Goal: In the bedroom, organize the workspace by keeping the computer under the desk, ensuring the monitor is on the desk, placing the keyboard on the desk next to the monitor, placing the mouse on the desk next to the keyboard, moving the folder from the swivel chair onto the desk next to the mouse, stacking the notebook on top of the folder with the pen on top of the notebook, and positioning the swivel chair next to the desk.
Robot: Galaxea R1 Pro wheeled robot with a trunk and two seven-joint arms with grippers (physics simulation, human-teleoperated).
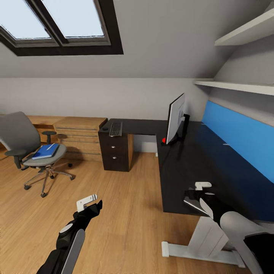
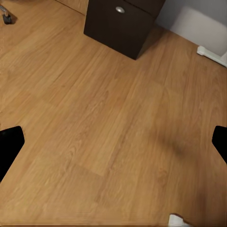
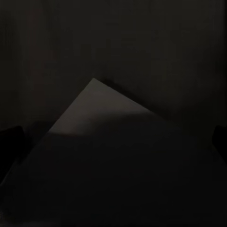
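One monitor [image 1: 176, 118] and one keyboard [image 1: 115, 128] on the desk [image 1: 198, 167]; one folder [image 1: 45, 151] on the chair [image 1: 28, 146] at nine o'clock. Left end effector [image 1: 87, 202] and right end effector [image 1: 203, 185]: open.

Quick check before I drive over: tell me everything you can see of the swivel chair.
The swivel chair stands upright on the wood floor at the room's left, apart from the black desk. It has a grey curved back, grey seat, dark armrests and a metal star base on castors. A blue folder lies flat on its seat.
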